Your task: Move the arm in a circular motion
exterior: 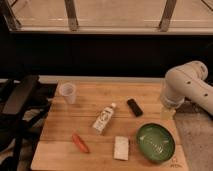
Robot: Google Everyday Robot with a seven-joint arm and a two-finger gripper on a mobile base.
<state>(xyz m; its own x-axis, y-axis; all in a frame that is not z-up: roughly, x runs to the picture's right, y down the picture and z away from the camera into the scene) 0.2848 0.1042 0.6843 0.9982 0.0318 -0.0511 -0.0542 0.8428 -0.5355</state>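
At the right far corner of the table [95, 97], your arm [187, 82] bends in from the right edge of view. It ends in the gripper [168, 111], which hangs well above the boards at the table's right edge. You cannot tell whether the gripper is spread or pressed together.

The arm is itself the task's thing, so the coming move turns on the room around it. Everything loose lies to the left and near side of the gripper. The bowl [147, 137] sits just near of it and the black object [134, 107] a little to its left. The bottle [104, 119] lies mid-table, its long axis running from far right to near left. The cup [68, 92], carrot [80, 142] and white block [121, 148] lie well apart from the gripper.

Your circle probably needs no more height first, since a flat sweep this high would likely clear the bowl's rim and the black object.
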